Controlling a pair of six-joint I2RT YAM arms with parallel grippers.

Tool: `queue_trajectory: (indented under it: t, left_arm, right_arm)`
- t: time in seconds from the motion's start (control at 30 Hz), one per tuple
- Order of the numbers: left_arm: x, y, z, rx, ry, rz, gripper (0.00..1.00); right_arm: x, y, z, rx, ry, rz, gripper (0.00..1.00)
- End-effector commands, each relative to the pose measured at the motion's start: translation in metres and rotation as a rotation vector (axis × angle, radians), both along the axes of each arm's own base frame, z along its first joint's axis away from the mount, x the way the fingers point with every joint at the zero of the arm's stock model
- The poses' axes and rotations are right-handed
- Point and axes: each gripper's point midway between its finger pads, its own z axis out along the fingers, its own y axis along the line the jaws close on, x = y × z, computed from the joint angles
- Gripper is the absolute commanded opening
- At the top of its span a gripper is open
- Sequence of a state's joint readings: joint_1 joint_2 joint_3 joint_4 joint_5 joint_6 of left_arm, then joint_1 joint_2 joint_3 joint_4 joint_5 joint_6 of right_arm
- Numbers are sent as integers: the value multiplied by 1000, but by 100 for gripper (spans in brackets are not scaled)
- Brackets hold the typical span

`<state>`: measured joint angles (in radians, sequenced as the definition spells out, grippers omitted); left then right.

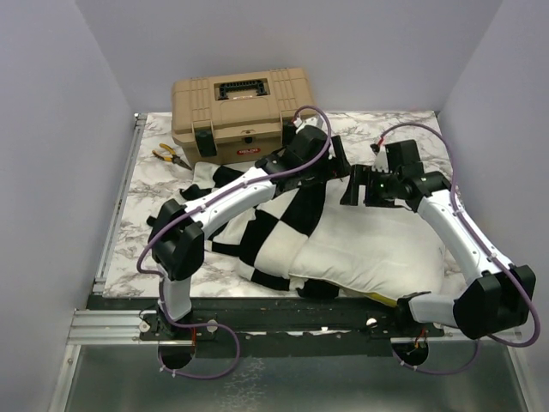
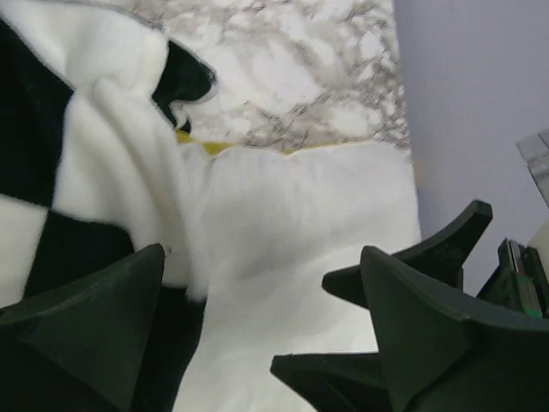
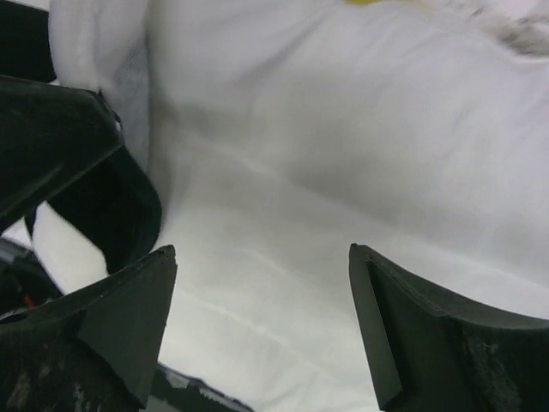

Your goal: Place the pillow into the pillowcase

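Observation:
The white pillow (image 1: 377, 249) lies at the front right of the table, its left part covered by the black and cream checkered pillowcase (image 1: 274, 219). My left gripper (image 1: 336, 165) is open above the pillow's far edge, where the pillowcase rim (image 2: 129, 172) meets the pillow (image 2: 292, 223); a yellow strip (image 2: 206, 146) shows there. In the left wrist view my left gripper (image 2: 262, 283) holds nothing. My right gripper (image 1: 353, 185) is close beside it, open and empty. In the right wrist view my right gripper (image 3: 262, 257) is over the bare pillow (image 3: 343, 154), with a black fold of pillowcase (image 3: 129, 215) at the left.
A tan toolbox (image 1: 242, 112) stands at the back of the marble table (image 1: 146, 223), with yellow-handled pliers (image 1: 171, 155) to its left. Purple walls close in the sides and back. The two grippers are very near each other.

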<state>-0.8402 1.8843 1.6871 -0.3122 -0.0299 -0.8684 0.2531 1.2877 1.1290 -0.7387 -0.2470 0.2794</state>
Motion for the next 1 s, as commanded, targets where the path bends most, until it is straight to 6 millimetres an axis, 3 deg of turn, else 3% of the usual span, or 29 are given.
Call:
queue_trajectory:
  t: [0.0, 0.23, 0.4, 0.53, 0.6, 0.8, 0.97]
  left_arm:
    - [-30, 46, 12, 145, -50, -12, 99]
    - [-83, 121, -12, 315, 3, -13, 99]
    - [-132, 153, -34, 389, 34, -79, 99]
    - [-172, 162, -65, 457, 78, -136, 99]
    - [-188, 165, -78, 486, 96, -147, 99]
    - [-208, 172, -115, 598, 99, -112, 99]
    - [-196, 183, -141, 706, 93, -5, 97]
  right_arm:
    - [-37, 27, -18, 128, 132, 138, 87]
    - [-69, 49, -66, 226, 303, 222, 86]
    - [-63, 54, -83, 245, 321, 209, 82]
    - [-50, 67, -98, 303, 347, 211, 46]
    - [-39, 76, -102, 340, 359, 212, 33]
    - [7, 96, -87, 405, 318, 205, 14]
    - [31, 107, -63, 429, 284, 229, 13]
